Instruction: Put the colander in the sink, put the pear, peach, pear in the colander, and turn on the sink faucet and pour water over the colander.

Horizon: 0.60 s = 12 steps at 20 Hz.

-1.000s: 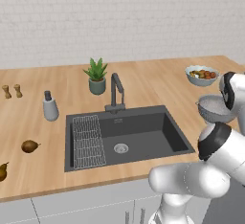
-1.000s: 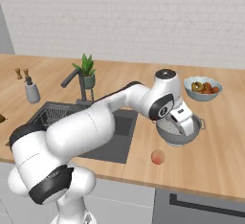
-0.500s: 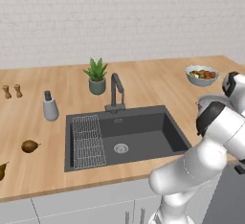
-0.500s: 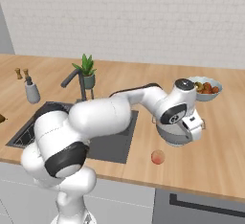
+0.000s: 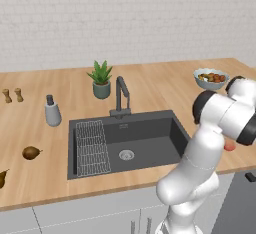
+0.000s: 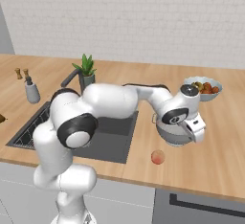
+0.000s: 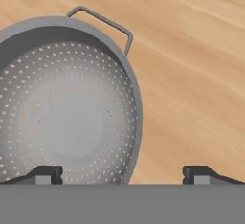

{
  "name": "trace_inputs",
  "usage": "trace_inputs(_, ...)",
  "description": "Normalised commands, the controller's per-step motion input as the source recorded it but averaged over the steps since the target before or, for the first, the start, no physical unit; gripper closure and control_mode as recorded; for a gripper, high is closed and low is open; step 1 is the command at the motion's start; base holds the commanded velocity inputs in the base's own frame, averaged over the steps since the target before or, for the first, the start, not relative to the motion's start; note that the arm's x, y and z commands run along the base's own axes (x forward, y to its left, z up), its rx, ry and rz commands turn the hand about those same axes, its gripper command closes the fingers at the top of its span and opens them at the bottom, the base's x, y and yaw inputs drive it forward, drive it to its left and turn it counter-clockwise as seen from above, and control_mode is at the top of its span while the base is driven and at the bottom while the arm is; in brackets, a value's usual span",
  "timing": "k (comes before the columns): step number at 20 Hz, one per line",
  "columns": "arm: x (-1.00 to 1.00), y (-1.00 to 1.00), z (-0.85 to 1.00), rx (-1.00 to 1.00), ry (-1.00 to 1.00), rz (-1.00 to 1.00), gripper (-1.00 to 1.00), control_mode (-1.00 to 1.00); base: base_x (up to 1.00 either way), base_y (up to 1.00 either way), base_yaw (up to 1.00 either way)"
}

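Hand view: gripper [image 7: 122, 175] wide open, holding nothing — colander [image 7: 64, 108] rim sits between the fingertips. Likely light, stiff, slippery metal — pinch the rim wall.

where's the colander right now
The colander sits on the wooden counter right of the sink, under the open gripper, between the fruit bowl behind it and the peach in front.

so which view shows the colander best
The hand view: the colander shows from above, empty, perforated inside, wire handle clear, one open gripper fingertip over its bowl, the other over the counter. The right base view shows part of it behind the hand.
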Motion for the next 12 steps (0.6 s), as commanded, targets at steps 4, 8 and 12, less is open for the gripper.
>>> trace_inputs(4, 0.25, -0.19, -0.34, 0.02, 0.00, 0.00, -1.00, -1.00, 0.00, 0.00, 0.00)
trace_inputs(8, 0.02, -0.13, -0.37, 0.02, 0.00, 0.00, -1.00, -1.00, 0.00, 0.00, 0.00)
trace_inputs(12, 0.00, -0.01, -0.39, 0.00, 0.00, 0.00, -1.00, -1.00, 0.00, 0.00, 0.00)
